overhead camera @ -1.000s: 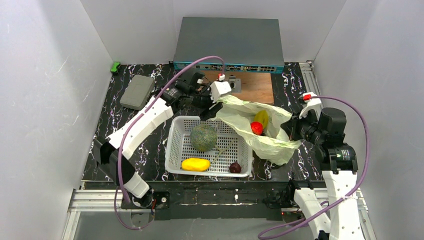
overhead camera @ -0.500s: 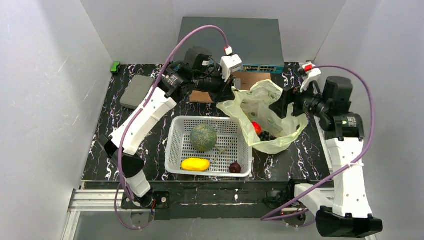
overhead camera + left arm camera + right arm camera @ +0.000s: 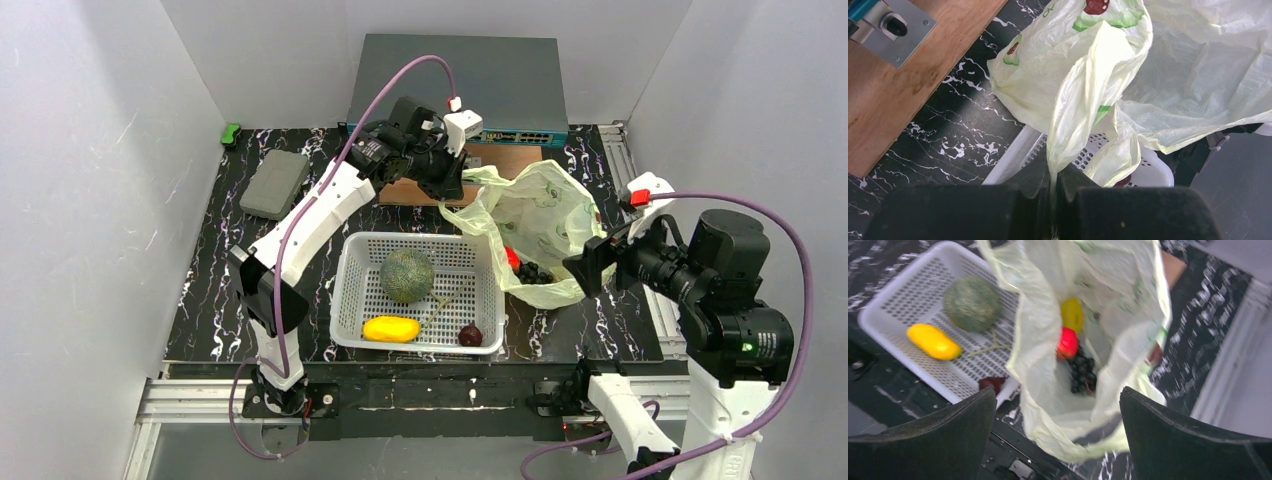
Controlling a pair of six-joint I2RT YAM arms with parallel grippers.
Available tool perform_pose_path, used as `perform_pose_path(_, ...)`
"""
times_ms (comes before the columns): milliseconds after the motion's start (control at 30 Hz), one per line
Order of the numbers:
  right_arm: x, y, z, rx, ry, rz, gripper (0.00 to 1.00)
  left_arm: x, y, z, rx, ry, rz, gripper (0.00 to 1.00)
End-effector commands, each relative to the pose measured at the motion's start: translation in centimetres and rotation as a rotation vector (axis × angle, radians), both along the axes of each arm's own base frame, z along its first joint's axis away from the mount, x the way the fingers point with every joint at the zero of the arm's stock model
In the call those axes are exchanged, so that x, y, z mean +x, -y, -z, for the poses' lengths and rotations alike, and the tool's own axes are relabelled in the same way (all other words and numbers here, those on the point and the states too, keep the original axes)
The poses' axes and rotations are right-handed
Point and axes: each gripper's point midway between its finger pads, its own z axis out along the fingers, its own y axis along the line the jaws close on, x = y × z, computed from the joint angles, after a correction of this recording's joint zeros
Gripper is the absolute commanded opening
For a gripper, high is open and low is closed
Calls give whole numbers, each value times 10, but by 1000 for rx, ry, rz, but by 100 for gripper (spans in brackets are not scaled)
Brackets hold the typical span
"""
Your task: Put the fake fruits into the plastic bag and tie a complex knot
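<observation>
Top: white basket [image 3: 345, 290] holds three fruits: melon [image 3: 407, 275], mango [image 3: 391, 328], plum [image 3: 470, 335]; plastic bag [image 3: 540, 205] beside it. Left wrist: left gripper [image 3: 1054, 182] clamped on one twisted bag strip. Right wrist: right gripper [image 3: 1058, 391] spread wide, empty; bag holds three: yellow fruit [image 3: 1072, 314], red fruit [image 3: 1067, 342], grapes [image 3: 1081, 372].

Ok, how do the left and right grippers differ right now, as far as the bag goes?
The left gripper is shut, pinching a gathered strip of the plastic bag at its rim. The right gripper is wide open and grips nothing. The left gripper is at the bag's far left edge, while the right gripper is at its near right side, looking into the open mouth. Both point toward the bag.
</observation>
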Motion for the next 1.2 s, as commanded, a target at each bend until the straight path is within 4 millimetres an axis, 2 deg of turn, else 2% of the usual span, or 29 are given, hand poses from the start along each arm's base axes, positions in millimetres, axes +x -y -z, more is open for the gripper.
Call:
perform_pose_path(0,-9,46,10,-78,-19,293,98,-7,-4,-31,-44,49,3,0)
perform_pose_path(133,-14,68,32,-102,-84,445,95,-7,-3,-32,-45,59,10,0)
perform_pose_path(267,-12,62,54,-43,-202,465,89,-7,-4,-33,-46,61,17,0)
perform_pose_path(433,4,65,64,4,-220,533,79,-9,-8,-34,-36,75,13,1)
perform_pose_path(500,12,62,62,46,-213,544,64,-10,-11,-35,-32,80,9,1)
perform_pose_path(533,15,57,55,73,-183,524,50,-11,-13,-34,-27,79,6,1)
perform_pose_path(600,17,45,31,132,-101,455,24,-12,-20,-34,-14,73,-17,1)
perform_pose_path(667,16,36,5,144,-2,379,3,-12,-37,-38,-10,58,-60,0)
perform_pose_path(733,16,30,-20,124,98,309,1,-17,-57,-44,-32,34,-73,0)
perform_pose_path(767,16,27,-30,108,138,275,1,-20,-67,-47,-52,21,-74,4)
perform_pose_path(800,16,24,-37,105,162,249,1,-21,-80,-49,-77,8,-80,12)
perform_pose_path(833,16,22,-40,104,169,229,1,-24,-87,-53,-106,5,-58,23)
perform_pose_path(867,16,19,-39,104,166,213,1,-28,-90,-60,-129,26,-23,43)
perform_pose_path(933,16,15,-33,109,137,189,1,-37,-86,-81,-174,122,99,65)
perform_pose_path(1000,15,12,-28,122,116,174,1,-48,-73,-110,-236,242,240,93)
perform_pose_path(1067,11,6,-27,141,108,148,1,-60,-52,-132,-261,376,367,98)
perform_pose_path(1167,5,-1,-28,165,102,113,1,-89,-8,-143,-323,490,578,98)
